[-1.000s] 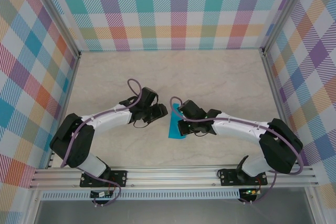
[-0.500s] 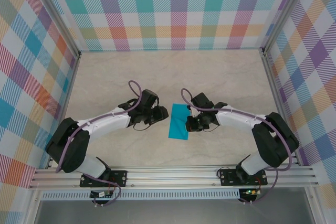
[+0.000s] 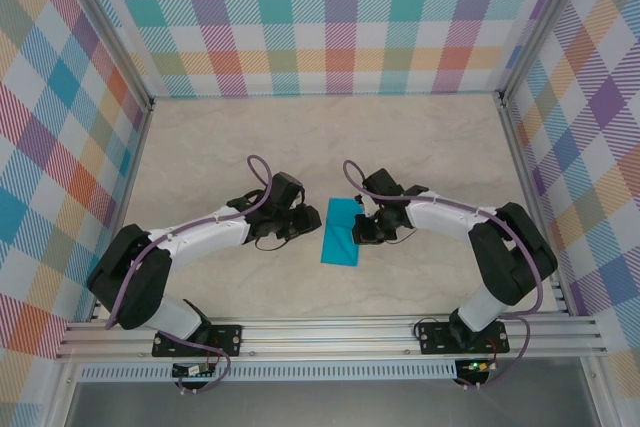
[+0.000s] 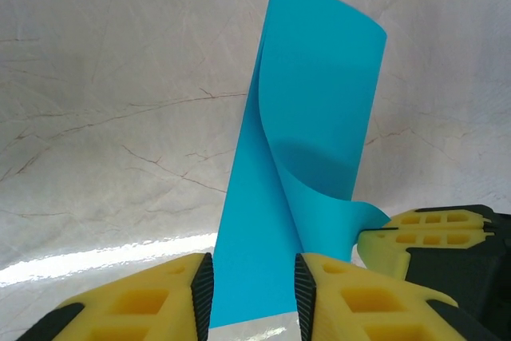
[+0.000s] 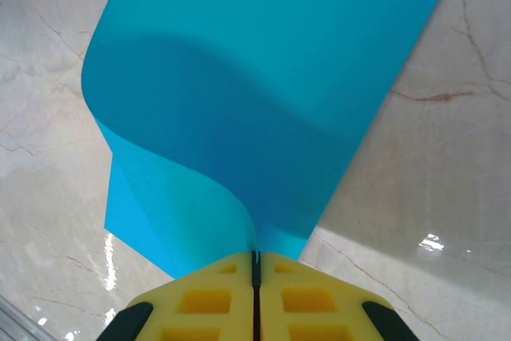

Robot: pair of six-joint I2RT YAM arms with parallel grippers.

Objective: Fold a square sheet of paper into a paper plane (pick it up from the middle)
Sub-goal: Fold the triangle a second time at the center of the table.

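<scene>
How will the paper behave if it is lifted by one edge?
Probably floppy: the paper curls into a soft wave where the right fingers pinch it. Likely very light and easy to crease, since its upper layer bows up without support.

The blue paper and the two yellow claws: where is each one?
square sheet of paper [image 3: 340, 234]: top view, middle of the folded sheet.
left gripper [image 4: 254, 289]: left wrist view, gap between its yellow fingers.
right gripper [image 5: 255, 261]: right wrist view, seam where its fingers pinch the paper.
</scene>
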